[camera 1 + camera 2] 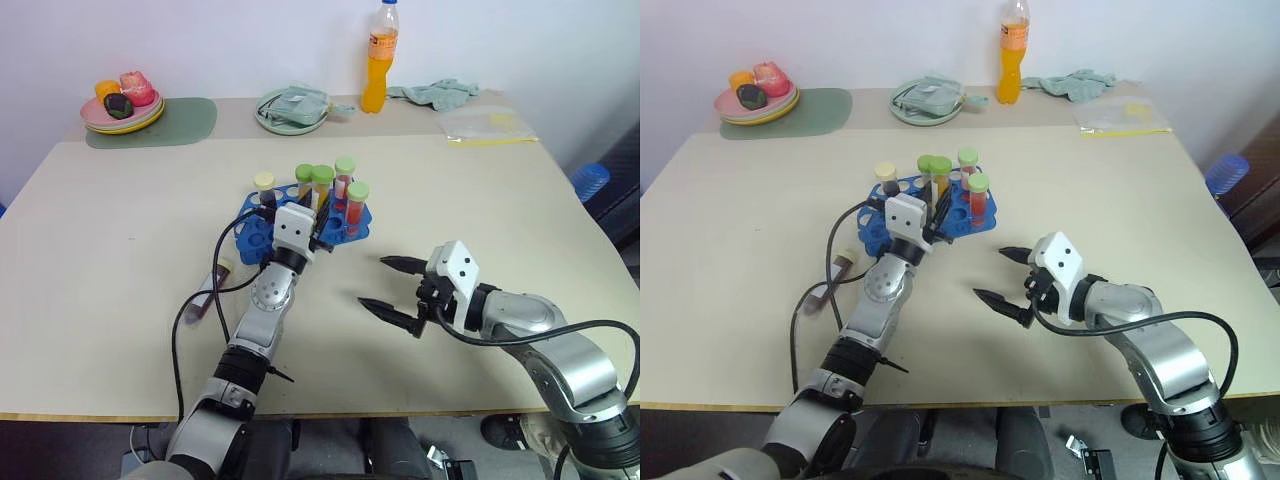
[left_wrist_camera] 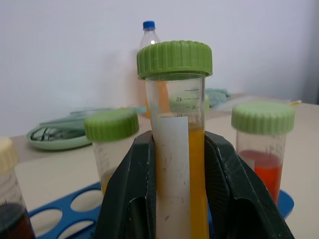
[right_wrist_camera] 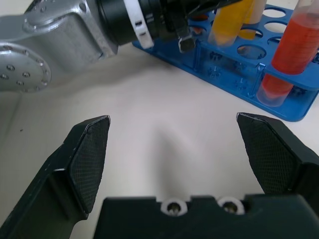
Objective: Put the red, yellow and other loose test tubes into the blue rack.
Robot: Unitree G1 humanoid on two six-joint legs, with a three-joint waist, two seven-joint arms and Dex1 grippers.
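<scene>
Six capped test tubes in all. Five stand at the one blue rack point(image 1: 255, 232): two yellow tubes point(image 1: 322, 192) and two red tubes point(image 1: 356, 207), all four green-capped, plus one dark tube with a cream cap point(image 1: 264, 183). One more cream-capped tube point(image 1: 212, 290) lies on the tabletop point(image 1: 100, 250). There is one orange drink bottle point(image 1: 377, 62), two crumpled cloths point(image 1: 435, 93), one green plate point(image 1: 272, 122), one stack of plates point(image 1: 120, 122) with three food pieces, one green mat point(image 1: 190, 120) and one clear plastic bag point(image 1: 485, 125). Two pincers: the left pincer point(image 2: 177, 142) and the right pincer point(image 3: 172, 124).
</scene>
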